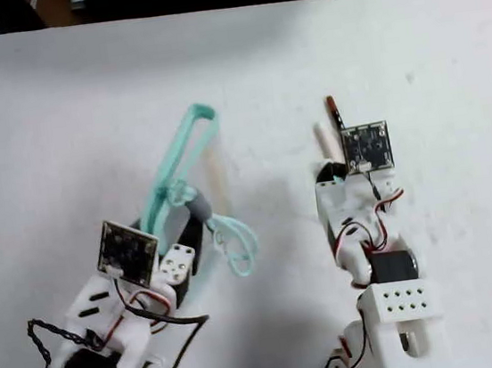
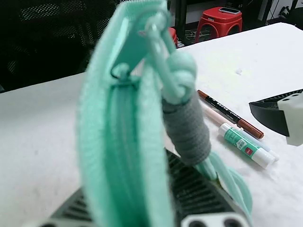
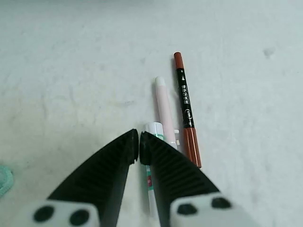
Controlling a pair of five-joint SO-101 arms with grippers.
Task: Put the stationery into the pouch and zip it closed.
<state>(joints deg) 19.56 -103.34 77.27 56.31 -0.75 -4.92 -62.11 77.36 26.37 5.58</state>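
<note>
Currently R gripper point(image 3: 138, 145) fingers point(image 3: 165, 165) meet tip to tip w/ nothing between, just above the glue stick point(image 3: 154, 130). It lies beside a pink pen point(image 3: 164, 111) & brown pen point(image 3: 186, 109) on the table point(image 3: 71, 71). L gripper point(image 1: 180, 232) is clamped on the teal pouch point(image 2: 123, 142), which stands on edge, mouth closed, well apart from the pens.
</note>
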